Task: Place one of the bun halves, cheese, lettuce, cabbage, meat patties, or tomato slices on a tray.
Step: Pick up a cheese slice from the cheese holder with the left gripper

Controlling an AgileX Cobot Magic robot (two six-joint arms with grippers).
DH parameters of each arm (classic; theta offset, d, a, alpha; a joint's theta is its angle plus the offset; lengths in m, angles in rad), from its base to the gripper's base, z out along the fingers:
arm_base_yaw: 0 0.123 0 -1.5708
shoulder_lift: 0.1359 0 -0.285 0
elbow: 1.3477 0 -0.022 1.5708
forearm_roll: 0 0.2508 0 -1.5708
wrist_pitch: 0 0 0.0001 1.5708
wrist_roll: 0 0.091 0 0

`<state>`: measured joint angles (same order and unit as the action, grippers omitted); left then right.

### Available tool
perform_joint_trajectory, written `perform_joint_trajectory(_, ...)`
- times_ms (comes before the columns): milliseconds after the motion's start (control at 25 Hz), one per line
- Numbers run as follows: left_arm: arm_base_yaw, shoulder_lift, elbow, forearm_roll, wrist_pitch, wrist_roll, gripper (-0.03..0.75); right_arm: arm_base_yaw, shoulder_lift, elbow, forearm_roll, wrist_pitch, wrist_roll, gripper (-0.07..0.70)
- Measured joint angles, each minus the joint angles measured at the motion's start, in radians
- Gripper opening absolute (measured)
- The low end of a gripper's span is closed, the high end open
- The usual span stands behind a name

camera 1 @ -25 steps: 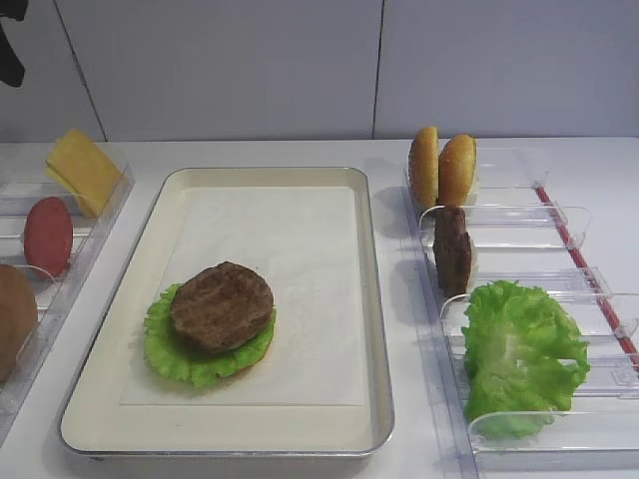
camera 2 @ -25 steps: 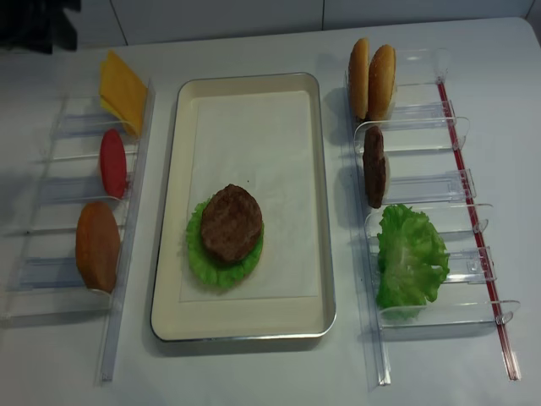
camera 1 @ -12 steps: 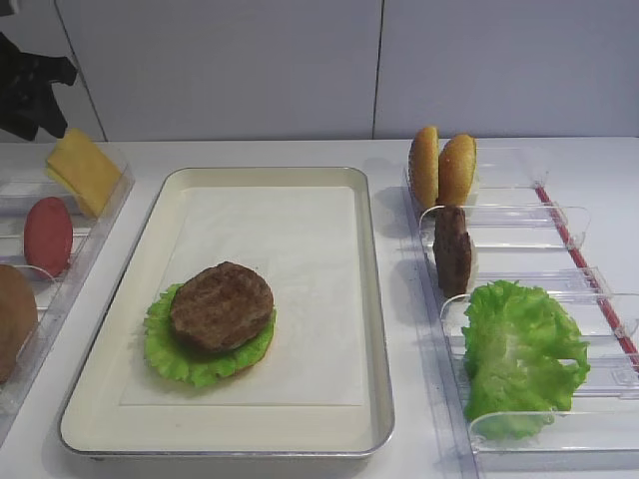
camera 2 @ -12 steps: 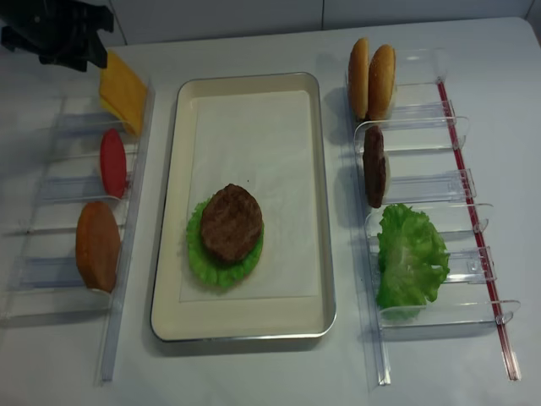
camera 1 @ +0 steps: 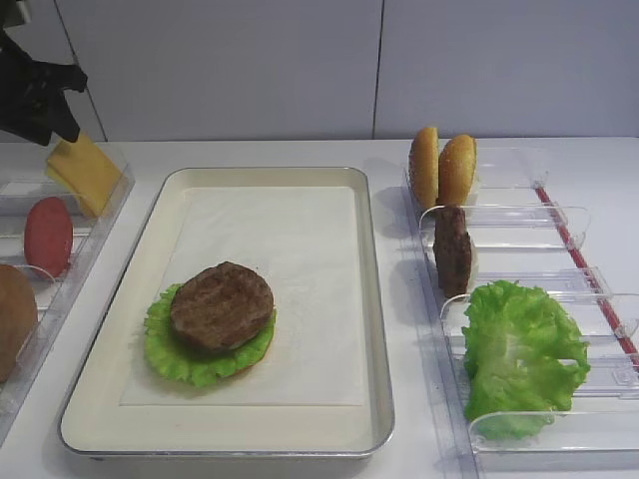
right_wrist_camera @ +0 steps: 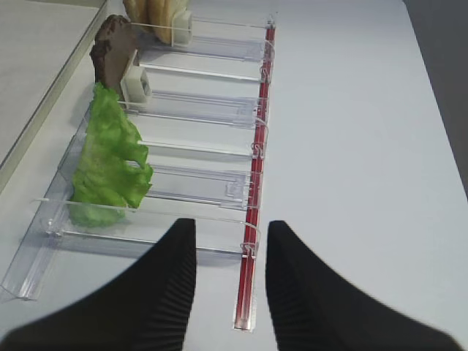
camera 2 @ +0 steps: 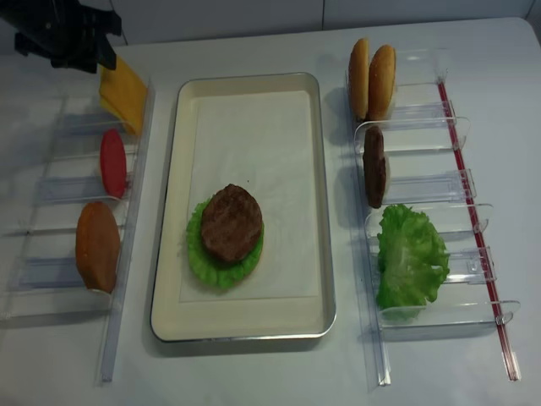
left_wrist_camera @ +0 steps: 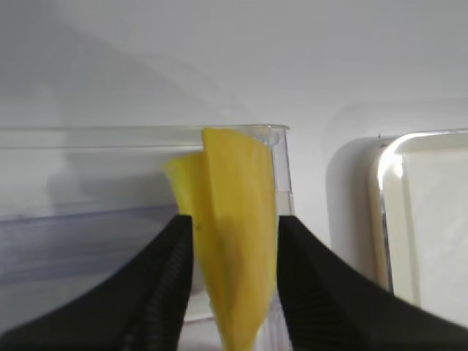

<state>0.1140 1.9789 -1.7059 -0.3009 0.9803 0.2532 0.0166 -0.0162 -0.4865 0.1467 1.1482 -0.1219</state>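
Observation:
The yellow cheese [left_wrist_camera: 234, 241] slice leans in the far bin on the left [camera 1: 85, 172] [camera 2: 122, 91]. My left gripper [left_wrist_camera: 235, 219] is open, with one finger on each side of the slice's upper edge; in the high views it hangs over the cheese [camera 1: 55, 115] [camera 2: 89, 51]. The cream tray [camera 1: 374, 329] [camera 2: 325, 211] holds a meat patty [camera 1: 222, 304] lying on lettuce [camera 1: 165, 349]. My right gripper [right_wrist_camera: 232, 227] is open and holds nothing; it is out of sight in the high views.
Clear bins on the right [camera 1: 519, 215] hold two upright bun halves [camera 1: 441, 168], a patty [camera 1: 451, 249] and a lettuce leaf [camera 1: 521, 354]. The left bins hold a tomato slice [camera 1: 48, 236] and a bun half [camera 1: 15, 317]. A red strip [right_wrist_camera: 256, 183] edges the right bins.
My left gripper has come in from the far left corner and now straddles the top of the cheese. Nothing else has moved.

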Motion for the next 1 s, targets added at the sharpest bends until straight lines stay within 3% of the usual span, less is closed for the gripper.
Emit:
perform_joint_trajectory(760, 0.0, 0.028, 0.0, -0.018, -0.002, 0.032, 0.267, 0.0, 0.0, 0.0, 0.0, 0.0, 0.0, 0.258)
perform_joint_trajectory(1000, 0.0, 0.028, 0.0, -0.002, -0.031, 0.005, 0.267, 0.0, 0.0, 0.0, 0.0, 0.0, 0.0, 0.258)
